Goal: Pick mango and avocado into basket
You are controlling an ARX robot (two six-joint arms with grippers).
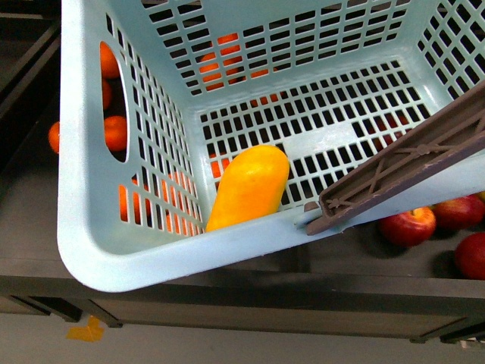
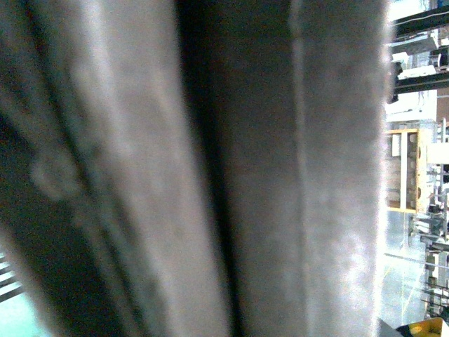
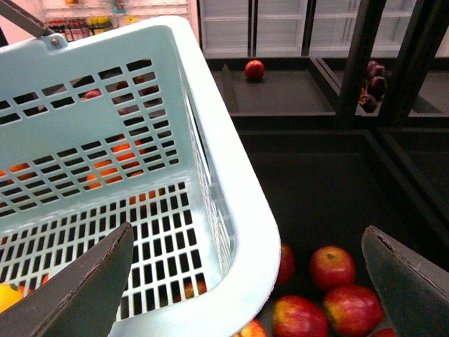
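Mango point(image 1: 248, 189) lying in basket point(image 1: 114, 258): done | avocado not showing: pending | right gripper point(image 3: 245, 230) hovering spread wide, empty, basket corner beneath it | left gripper: view blurred, cannot tell

The right gripper point(image 3: 247, 232) shows two broad, flat, wedge-shaped fingers point(image 3: 77, 291) of matte dark grey with a faintly grainy surface, each narrowing to a blunt rounded tip, their edges slightly paler where light catches.
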